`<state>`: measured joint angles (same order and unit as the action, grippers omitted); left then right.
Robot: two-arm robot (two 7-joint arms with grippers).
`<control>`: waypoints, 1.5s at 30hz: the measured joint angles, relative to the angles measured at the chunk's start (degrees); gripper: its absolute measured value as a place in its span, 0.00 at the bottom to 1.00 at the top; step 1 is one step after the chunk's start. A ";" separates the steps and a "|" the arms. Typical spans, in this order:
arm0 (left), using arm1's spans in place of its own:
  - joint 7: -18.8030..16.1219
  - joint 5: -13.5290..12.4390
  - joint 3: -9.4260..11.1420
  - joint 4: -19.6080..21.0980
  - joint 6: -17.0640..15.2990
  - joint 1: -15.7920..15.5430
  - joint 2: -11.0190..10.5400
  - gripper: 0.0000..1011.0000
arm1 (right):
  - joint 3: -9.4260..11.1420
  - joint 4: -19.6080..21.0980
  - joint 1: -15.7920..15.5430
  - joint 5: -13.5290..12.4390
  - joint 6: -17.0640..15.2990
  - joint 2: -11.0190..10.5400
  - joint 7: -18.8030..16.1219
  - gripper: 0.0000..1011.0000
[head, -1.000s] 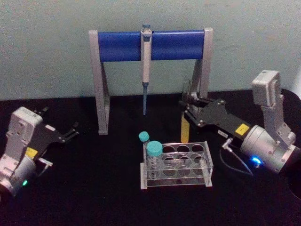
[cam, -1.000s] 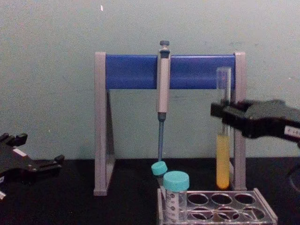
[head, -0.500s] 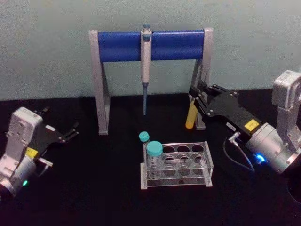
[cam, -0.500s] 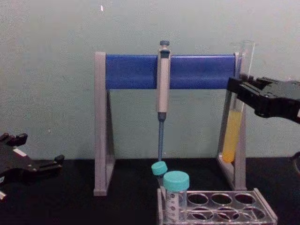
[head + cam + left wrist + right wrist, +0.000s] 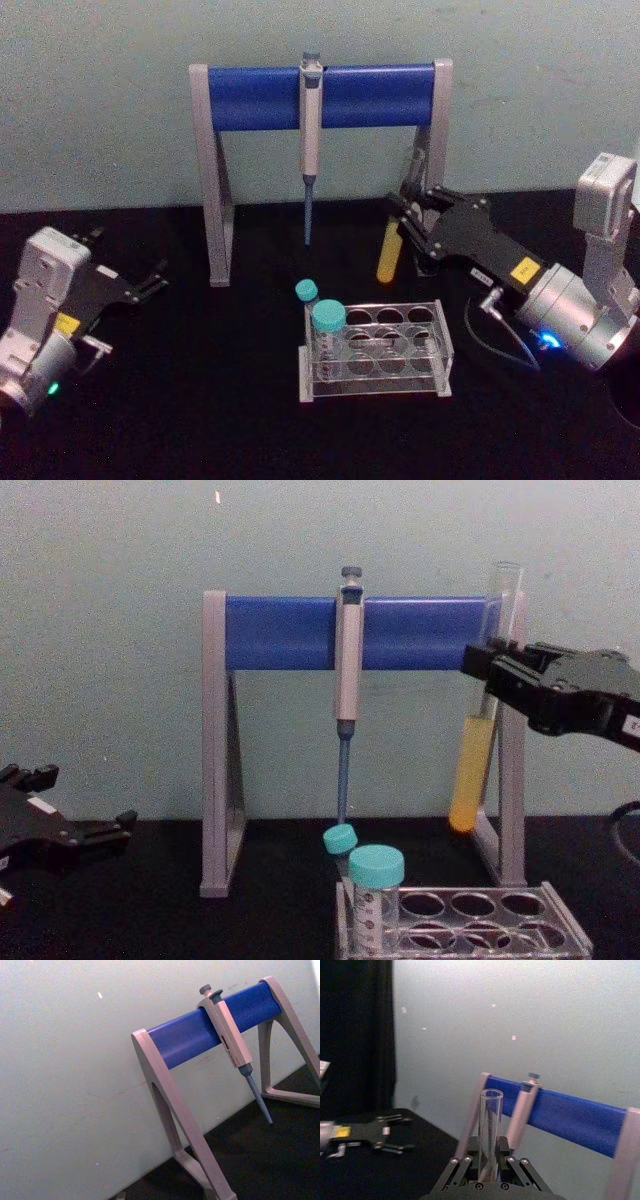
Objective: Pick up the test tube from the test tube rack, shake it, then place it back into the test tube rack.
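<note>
My right gripper (image 5: 408, 218) is shut on the test tube (image 5: 387, 256), a long clear glass tube with yellow-orange liquid in its lower part. It holds the tube in the air, tilted, behind and above the test tube rack (image 5: 441, 346). From the chest, the test tube (image 5: 468, 775) hangs in front of the stand's right leg, with the right gripper (image 5: 488, 676) clamped around its middle and the test tube rack (image 5: 562, 927) below. The right wrist view looks along the right gripper (image 5: 489, 1161) at the open mouth of the test tube (image 5: 490, 1120). My left gripper (image 5: 135, 262) rests open at the far left.
Two teal-capped tubes (image 5: 327, 322) stand in the rack's left end. Behind it, a grey-and-blue pipette stand (image 5: 255, 98) holds a hanging pipette (image 5: 310, 120). The stand's right leg (image 5: 513, 780) is close behind the held tube. The table is black.
The right gripper lifted the tube up and to the right, tilting it, then swung it back left and slightly down. The left arm stayed still.
</note>
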<state>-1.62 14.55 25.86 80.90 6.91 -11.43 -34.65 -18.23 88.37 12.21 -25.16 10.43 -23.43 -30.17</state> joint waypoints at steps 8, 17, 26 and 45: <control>0.00 0.00 0.00 0.00 0.00 0.00 0.00 0.99 | -1.81 2.09 0.68 -3.81 -5.41 -4.48 -5.51 0.23; 0.00 0.00 0.00 0.00 0.00 0.00 0.00 0.99 | -1.43 7.83 -1.01 -2.70 -12.75 -11.63 -1.96 0.23; 0.00 0.00 0.00 0.00 0.00 0.00 0.00 0.99 | -0.87 10.11 -2.00 6.00 -13.54 -12.24 7.14 0.23; 0.00 0.00 0.00 0.00 0.00 0.00 0.00 0.99 | 1.90 0.68 -0.88 -0.96 -2.25 0.14 4.83 0.23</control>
<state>-1.62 14.55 25.86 80.90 6.91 -11.43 -34.65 -16.32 89.05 11.33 -26.12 8.18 -23.28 -25.34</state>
